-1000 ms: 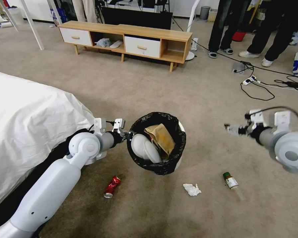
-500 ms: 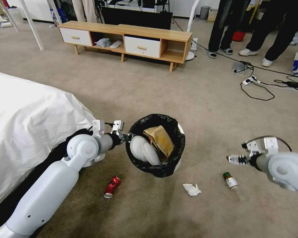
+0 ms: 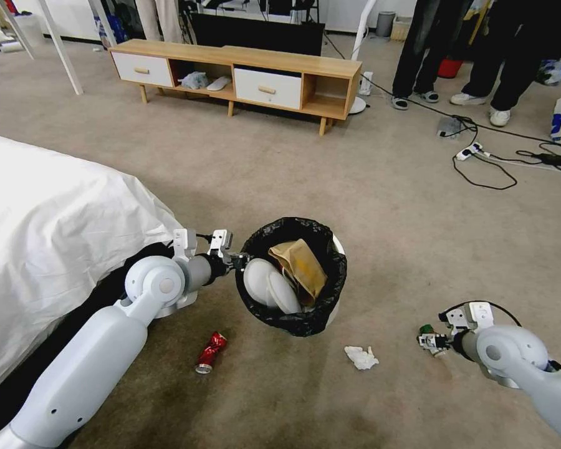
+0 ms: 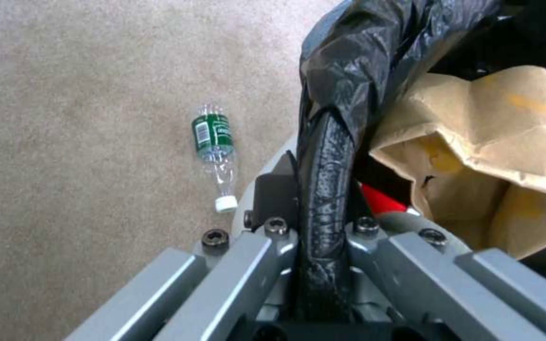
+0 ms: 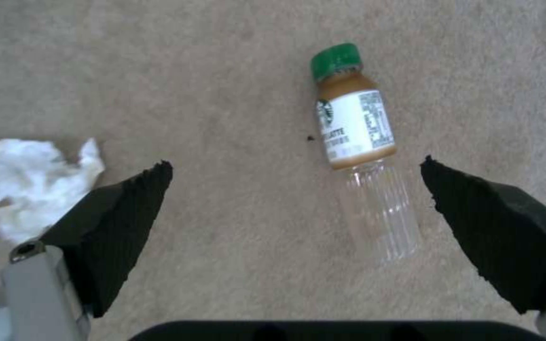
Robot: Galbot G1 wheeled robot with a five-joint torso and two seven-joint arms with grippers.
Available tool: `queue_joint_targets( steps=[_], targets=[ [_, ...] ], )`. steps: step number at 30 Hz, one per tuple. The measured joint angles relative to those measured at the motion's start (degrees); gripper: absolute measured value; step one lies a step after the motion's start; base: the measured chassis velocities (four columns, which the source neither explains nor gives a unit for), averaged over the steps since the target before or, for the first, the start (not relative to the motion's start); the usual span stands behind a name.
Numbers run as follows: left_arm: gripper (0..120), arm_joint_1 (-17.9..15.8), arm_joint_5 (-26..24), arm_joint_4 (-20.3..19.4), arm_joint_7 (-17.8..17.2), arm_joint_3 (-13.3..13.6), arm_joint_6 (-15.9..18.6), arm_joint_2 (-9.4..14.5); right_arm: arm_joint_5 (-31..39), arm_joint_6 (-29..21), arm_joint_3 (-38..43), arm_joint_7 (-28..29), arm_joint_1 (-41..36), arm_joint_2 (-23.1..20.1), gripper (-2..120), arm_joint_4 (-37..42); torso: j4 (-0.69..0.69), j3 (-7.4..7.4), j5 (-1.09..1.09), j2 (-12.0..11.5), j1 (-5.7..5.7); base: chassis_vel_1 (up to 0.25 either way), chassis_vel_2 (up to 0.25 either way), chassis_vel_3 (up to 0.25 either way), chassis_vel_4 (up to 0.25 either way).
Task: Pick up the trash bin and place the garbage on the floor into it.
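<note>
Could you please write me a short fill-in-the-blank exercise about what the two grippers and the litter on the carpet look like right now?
1. The left gripper is shut on the rim of the ____.
2. The right gripper is open above a bottle with a ____ cap.
3. The crumpled white tissue lies on the ____.
4. Inside the trash bin sits a brown paper ____.

Missing words: trash bin; green; floor; bag

The trash bin (image 3: 291, 284), white and lined with a crinkled black bag, was seen tilted above the floor (image 3: 330, 181), a brown paper bag (image 3: 297, 267) inside. Near it a crushed red can (image 3: 210, 352), a white tissue (image 3: 361, 357) and a green-capped bottle (image 5: 356, 132) were left lying flat.
</note>
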Motion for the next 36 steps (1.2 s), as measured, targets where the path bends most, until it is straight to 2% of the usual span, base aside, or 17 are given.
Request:
queue_joint_targets(
  steps=[12,31,36],
  targets=[
    [2,-0.1,0.1,0.5,0.2,0.0,0.0,-0.1,-5.9,3.3,1.0,-7.0,1.2,1.8,100,-9.8,-0.02,0.00,0.00,0.0,0.00,0.000,0.000,0.000,0.000],
    [2,0.0,0.2,0.7,0.4,-0.2,0.0,0.1,-11.0,7.2,-0.1,-12.5,2.8,5.0,100,-15.5,-0.01,0.00,0.00,0.0,0.00,0.000,0.000,0.000,0.000],
    [2,0.4,0.3,0.4,0.4,-0.3,0.0,0.2,-14.0,10.4,-0.9,-15.9,3.9,7.1,100,-19.2,-0.01,0.00,0.00,0.0,0.00,0.000,0.000,0.000,0.000]
  ],
)
